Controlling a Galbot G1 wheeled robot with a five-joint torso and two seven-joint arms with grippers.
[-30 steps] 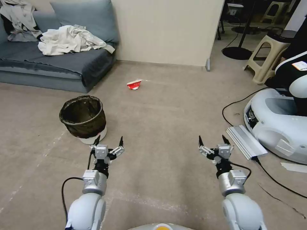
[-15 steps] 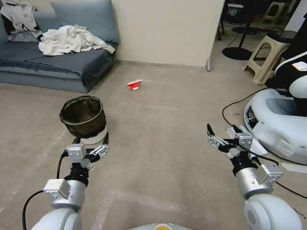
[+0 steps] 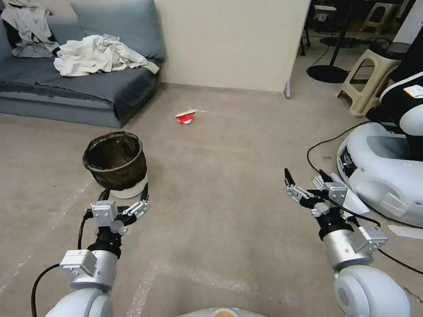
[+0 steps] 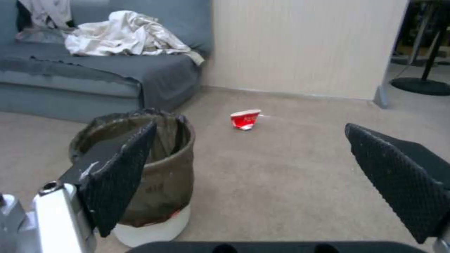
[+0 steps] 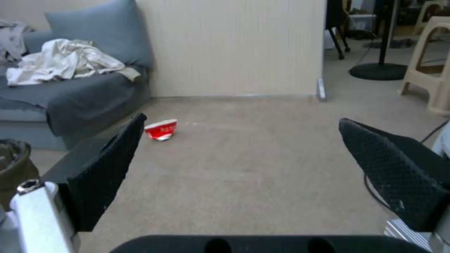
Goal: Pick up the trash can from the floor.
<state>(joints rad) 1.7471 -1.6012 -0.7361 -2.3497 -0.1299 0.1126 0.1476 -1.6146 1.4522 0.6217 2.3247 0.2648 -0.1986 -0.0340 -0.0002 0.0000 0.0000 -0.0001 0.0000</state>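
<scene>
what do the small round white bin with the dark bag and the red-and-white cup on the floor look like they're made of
The small round white bin looks like smooth plastic, going by its even, slightly glossy base. The dark brown-black bag seems a thin plastic film: it crinkles at the rim. The crushed red-and-white cup is probably paper, since it is creased flat.

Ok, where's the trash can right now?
In the head view the trash can stands on the floor at the robot's front left, just beyond the open left gripper, near the grey sofa.

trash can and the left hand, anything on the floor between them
Nothing: in the head view only a short strip of bare floor separates the open left hand from the trash can.
</scene>
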